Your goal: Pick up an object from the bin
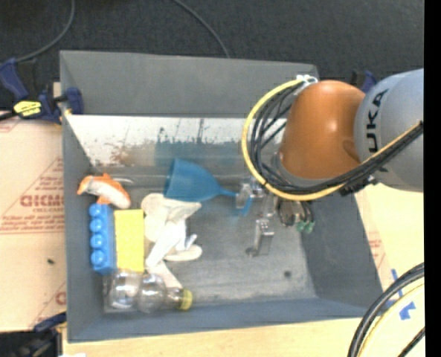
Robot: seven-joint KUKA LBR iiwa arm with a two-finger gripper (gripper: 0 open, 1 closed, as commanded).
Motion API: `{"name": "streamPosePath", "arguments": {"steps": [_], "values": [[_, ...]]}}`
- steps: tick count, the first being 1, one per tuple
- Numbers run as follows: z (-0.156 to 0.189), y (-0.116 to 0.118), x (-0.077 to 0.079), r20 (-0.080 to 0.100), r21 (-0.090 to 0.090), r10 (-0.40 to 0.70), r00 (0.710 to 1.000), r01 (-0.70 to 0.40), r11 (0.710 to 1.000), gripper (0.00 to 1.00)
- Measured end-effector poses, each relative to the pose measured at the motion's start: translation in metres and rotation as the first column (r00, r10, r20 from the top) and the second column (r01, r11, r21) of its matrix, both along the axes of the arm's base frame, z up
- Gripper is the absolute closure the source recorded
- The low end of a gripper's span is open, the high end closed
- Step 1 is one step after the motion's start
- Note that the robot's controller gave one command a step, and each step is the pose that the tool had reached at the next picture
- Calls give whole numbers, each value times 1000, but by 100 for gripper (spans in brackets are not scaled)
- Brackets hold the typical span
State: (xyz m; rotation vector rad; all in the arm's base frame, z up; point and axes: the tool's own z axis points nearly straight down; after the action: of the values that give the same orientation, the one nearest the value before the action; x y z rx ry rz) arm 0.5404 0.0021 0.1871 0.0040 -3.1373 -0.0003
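Camera view: hand [259, 230] beside the spout of the blue funnel [192, 180], over bare bin floor [320, 268]; spread or pressed together, I cannot tell; closing here may catch nothing.

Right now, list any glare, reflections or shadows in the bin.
Camera view: the bin's back wall mirrors the blue funnel as a bluish patch; the orange wrist cover carries a soft highlight; the clear bottle glints.

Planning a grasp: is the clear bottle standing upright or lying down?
Lying on its side: the clear bottle stretches across the floor of the bin, yellow cap pointing sideways.
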Motion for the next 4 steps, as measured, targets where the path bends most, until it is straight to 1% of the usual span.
{"name": "streamPosePath", "arguments": {"steps": [1,2,3,4], "values": [[5,0,1,8,0,0,1000,0,1000,0],[-38,75,4,6,1,10,1000,-10,1000,0],[-32,87,29,8,4,-1,1000,1,1000,0],[-91,96,44,1,1,-137,991,137,991,0]]}}
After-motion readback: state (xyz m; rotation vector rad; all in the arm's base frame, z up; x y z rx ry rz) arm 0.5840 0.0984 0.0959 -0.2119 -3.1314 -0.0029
